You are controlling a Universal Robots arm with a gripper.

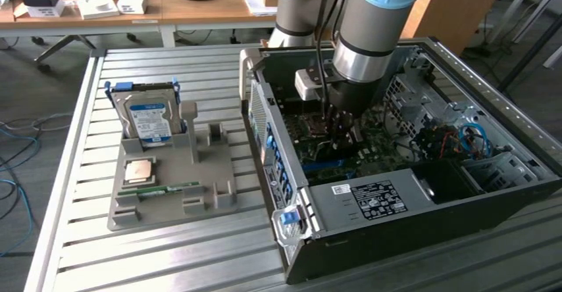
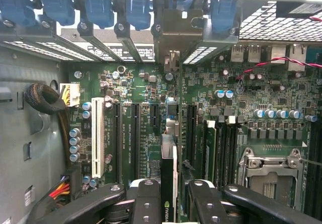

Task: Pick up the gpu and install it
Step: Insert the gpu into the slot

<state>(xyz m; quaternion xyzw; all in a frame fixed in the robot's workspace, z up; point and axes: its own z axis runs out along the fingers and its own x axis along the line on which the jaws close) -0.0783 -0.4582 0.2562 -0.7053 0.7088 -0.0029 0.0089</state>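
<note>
In the exterior view, L to R: hard drive in tray on surface, then open PC case. Tool clamps gpu edge-on above mobo slots. Best kept vertical, bracket lined w/ rear opening, pressed evenly.

Your arm reaches down into the open computer case, its lower end just above the green motherboard. To the exterior view's left of the case you have a grey parts holder on the slatted metal table, with a blue-labelled hard drive standing upright in it. A memory stick lies flat nearer the holder's front.
</note>
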